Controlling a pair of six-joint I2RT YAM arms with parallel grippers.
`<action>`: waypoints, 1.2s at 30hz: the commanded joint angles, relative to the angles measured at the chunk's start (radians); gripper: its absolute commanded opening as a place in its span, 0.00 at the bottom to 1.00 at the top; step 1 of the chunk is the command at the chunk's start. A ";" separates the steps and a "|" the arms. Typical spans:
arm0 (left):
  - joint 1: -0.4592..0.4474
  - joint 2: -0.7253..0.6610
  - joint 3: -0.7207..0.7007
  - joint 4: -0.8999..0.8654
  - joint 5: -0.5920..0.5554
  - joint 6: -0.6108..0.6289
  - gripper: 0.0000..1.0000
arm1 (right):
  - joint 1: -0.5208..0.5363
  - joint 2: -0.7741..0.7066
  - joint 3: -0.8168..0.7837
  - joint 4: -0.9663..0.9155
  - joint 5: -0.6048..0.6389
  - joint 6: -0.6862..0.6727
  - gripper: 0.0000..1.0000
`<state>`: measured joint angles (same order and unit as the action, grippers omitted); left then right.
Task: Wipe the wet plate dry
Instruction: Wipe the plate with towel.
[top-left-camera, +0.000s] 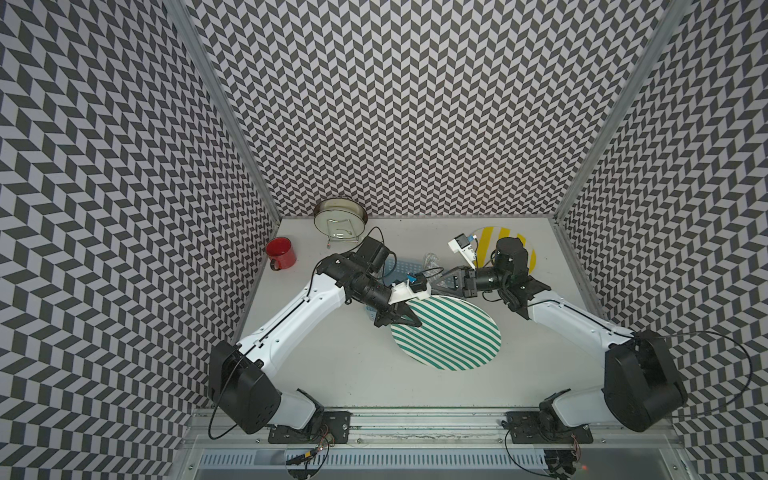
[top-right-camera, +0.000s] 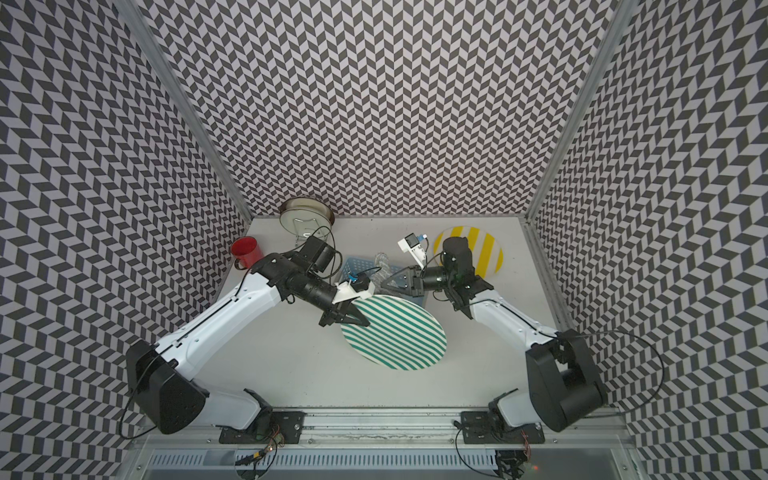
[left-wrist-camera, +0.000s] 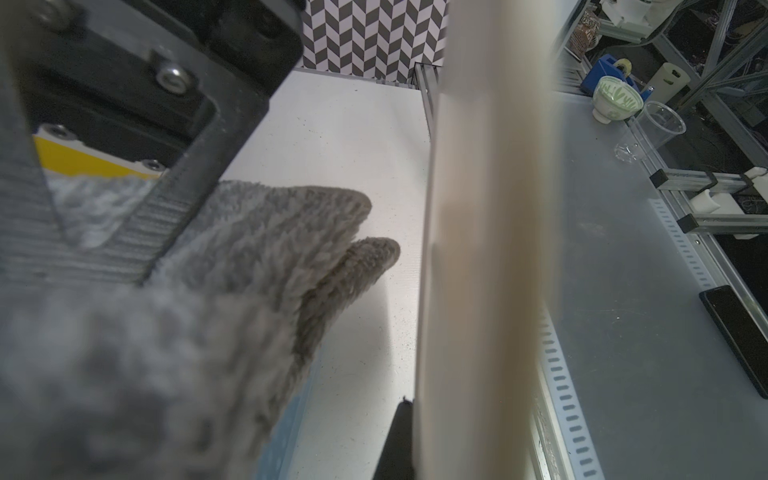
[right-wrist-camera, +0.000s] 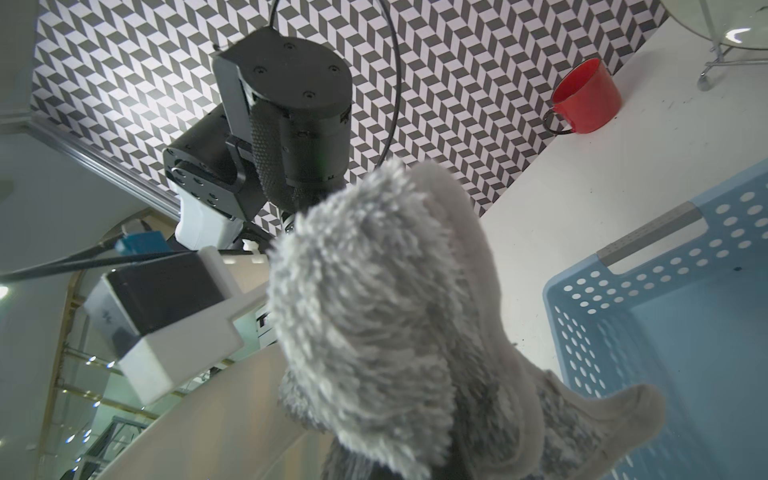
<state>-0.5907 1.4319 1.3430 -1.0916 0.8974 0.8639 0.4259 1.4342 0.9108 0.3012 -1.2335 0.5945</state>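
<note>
**Plate gripped by one claw, cloth by the other**

The left claw (top-left-camera: 413, 322) is seen clenched on the rim of the green-striped plate (top-left-camera: 446, 336), at the part of the rim nearest the left arm. In both top views the plate is shown over the middle of the surface (top-left-camera: 353, 374), striped face up and apparently tilted. Whether its far edge rests on the surface cannot be told. In the left wrist view the plate is seen edge-on, as a pale blurred band.

The right claw (top-left-camera: 435, 281) is clenched on a grey fluffy cloth (right-wrist-camera: 395, 311), which is bunched around the fingertips. This claw is held just beyond the back rim of the plate and is pointed toward the left claw. In the left wrist view a strip of white surface is seen between the cloth and the plate's edge, so contact between them cannot be confirmed.

Behind the two claws a light blue perforated basket (top-right-camera: 361, 266) is set on the surface, partly hidden by the left arm. A yellow-striped plate (top-right-camera: 478, 249) is laid at the back right and is partly covered by the right arm. A red mug (top-left-camera: 281, 253) is placed at the back left, close to the side wall. A pale greenish dish (top-left-camera: 340, 216) is propped on a wire rack (top-left-camera: 343, 237) against the back wall.
</note>
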 joint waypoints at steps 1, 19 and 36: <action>-0.016 0.002 0.036 -0.018 0.030 0.021 0.00 | 0.029 0.003 0.047 0.046 -0.068 -0.014 0.00; -0.034 0.015 0.090 0.018 -0.018 -0.012 0.00 | 0.098 0.017 0.064 -0.062 -0.085 -0.120 0.00; 0.066 -0.002 0.119 0.022 -0.064 -0.013 0.00 | 0.075 -0.067 0.032 -0.057 -0.071 -0.126 0.00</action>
<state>-0.5644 1.4471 1.4220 -1.0996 0.8288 0.8581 0.4992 1.4086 0.9573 0.2108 -1.2736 0.4725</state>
